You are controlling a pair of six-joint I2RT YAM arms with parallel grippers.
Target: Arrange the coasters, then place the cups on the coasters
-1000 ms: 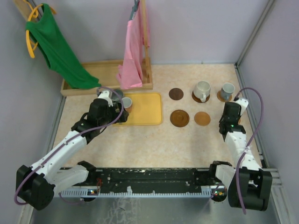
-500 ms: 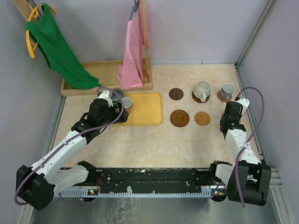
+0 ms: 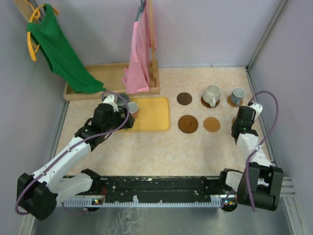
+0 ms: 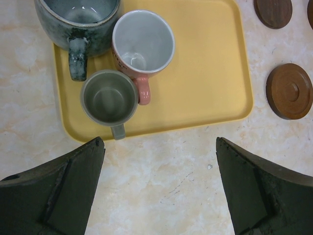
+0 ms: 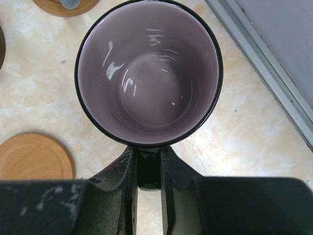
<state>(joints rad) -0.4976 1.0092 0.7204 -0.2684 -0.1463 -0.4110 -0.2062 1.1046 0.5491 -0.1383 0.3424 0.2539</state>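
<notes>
My right gripper (image 5: 149, 155) is shut on the handle of a mauve cup (image 5: 149, 73), held upright over a coaster between a tan coaster (image 5: 33, 157) and the right rail. From above, this gripper (image 3: 243, 116) hides the cup. A cream cup (image 3: 212, 94) and a blue-grey cup (image 3: 238, 94) each stand on a coaster. Other bare coasters: dark brown (image 3: 184, 98), brown (image 3: 188, 124), tan (image 3: 212, 124). My left gripper (image 4: 160, 147) is open just short of the yellow tray (image 4: 205, 73), which holds a dark grey-green cup (image 4: 78, 19), a pinkish cup (image 4: 143, 41) and a small grey-green cup (image 4: 109, 98).
A wooden rack base (image 3: 112, 78) with a green shirt (image 3: 58, 49) and a pink cloth (image 3: 139, 54) stands at the back left. Metal rails (image 3: 261, 107) border the table on the right and left. A wall rail (image 5: 264, 68) runs close to the mauve cup.
My right gripper has shifted slightly to the right with the mauve cup, its elbow moving forward. The left arm has not moved.
</notes>
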